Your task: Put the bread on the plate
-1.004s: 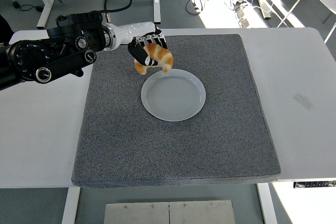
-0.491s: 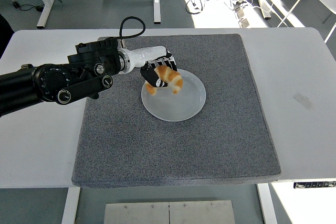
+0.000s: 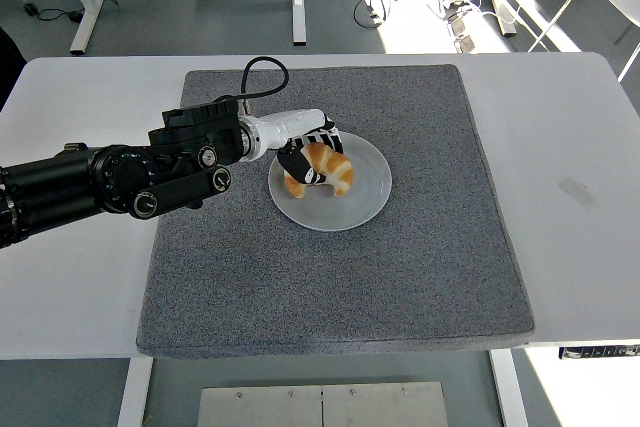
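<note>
Your white counter (image 3: 80,277) carries a grey mat (image 3: 330,277) across its middle, with the white plate (image 3: 365,192) sitting on the mat's far half. Left arm (image 3: 110,182) comes in from the left edge, stretched low over the mat, forearm angled toward the plate, a black cable looped above the wrist. Left hand (image 3: 305,159) sits over the plate's left part, fingers (image 3: 322,135) curled around the bread (image 3: 325,169), a golden croissant. The croissant is over the plate's left half, at or just above its surface; you cannot tell whether it touches. Against half a second ago, your arm has pushed further right and lower, and the croissant has gone from above the plate's far-left rim to well inside it. Right hand is out of view
</note>
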Robot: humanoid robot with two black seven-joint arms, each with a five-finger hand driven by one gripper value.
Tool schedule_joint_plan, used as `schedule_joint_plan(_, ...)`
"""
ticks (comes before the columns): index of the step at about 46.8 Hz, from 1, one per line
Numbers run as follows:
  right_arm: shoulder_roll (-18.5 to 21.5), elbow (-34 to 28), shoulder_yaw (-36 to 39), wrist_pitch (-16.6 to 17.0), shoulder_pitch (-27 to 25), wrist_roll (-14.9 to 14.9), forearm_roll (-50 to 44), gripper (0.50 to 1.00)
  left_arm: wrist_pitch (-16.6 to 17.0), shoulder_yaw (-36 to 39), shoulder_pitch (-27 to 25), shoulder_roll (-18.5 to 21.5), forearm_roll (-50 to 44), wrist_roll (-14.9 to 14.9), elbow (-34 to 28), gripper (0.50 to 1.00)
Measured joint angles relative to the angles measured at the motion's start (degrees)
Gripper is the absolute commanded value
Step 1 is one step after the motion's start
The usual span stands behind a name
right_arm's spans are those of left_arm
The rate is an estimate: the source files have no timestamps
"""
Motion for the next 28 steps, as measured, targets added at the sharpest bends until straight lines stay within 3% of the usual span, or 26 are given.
schedule_joint_plan(3,0.0,0.0,0.0,0.0,0.0,0.0,0.0,1.000,0.0,-0.4,0.0,0.0,-0.6,0.0,0.0,0.790)
schedule_joint_plan(8,0.0,0.0,0.0,0.0,0.0,0.0,0.0,1.000,0.0,-0.8,0.0,0.1,-0.9,0.0,0.0,0.842)
schedule_joint_plan(28,0.0,0.0,0.0,0.0,0.0,0.0,0.0,1.000,-1.2,-3.5,-0.7,1.3,-4.8,-0.9,-0.8,0.854)
